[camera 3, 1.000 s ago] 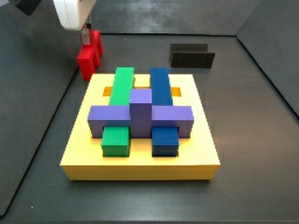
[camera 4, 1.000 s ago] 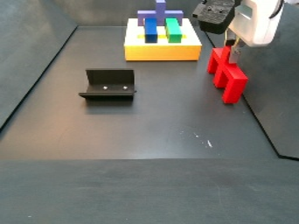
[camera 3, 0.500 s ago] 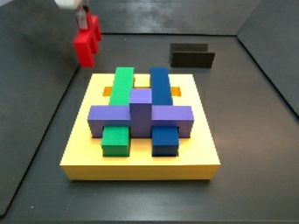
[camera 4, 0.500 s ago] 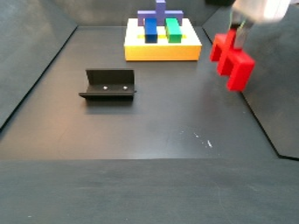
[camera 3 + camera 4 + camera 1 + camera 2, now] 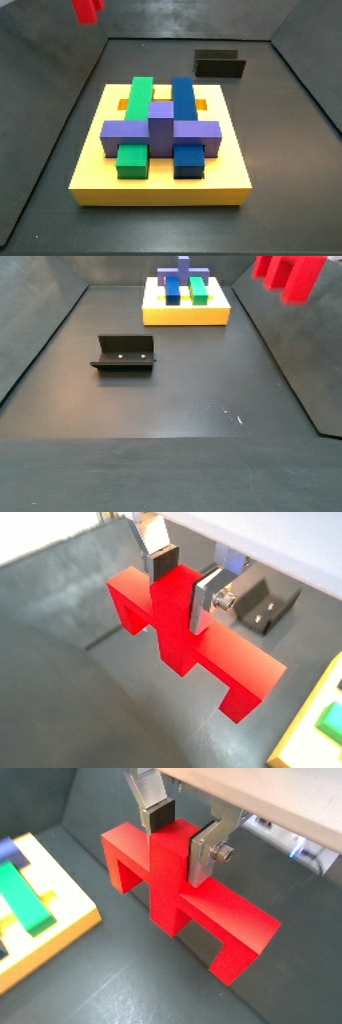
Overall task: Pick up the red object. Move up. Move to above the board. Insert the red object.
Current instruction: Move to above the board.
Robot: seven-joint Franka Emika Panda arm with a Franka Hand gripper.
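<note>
Both wrist views look steeply down past the claw (image 5: 178, 580) (image 5: 185, 832), close on the red object (image 5: 187, 637) (image 5: 174, 888). One side view sits high near the board (image 5: 160, 180), facing the fixture (image 5: 219, 65) at 12 o'clock. The opposite side view looks across the worktop (image 5: 160, 396), with the fixture (image 5: 123, 353) nearer and the board (image 5: 186, 311) at 12 o'clock. Both side views share board, fixture and red object (image 5: 87, 9) (image 5: 290, 273).

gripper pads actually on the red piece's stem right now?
Touching. In both wrist views the gripper has its flat silver fingers clamped on the central stem of the bright red blocky piece.
</note>
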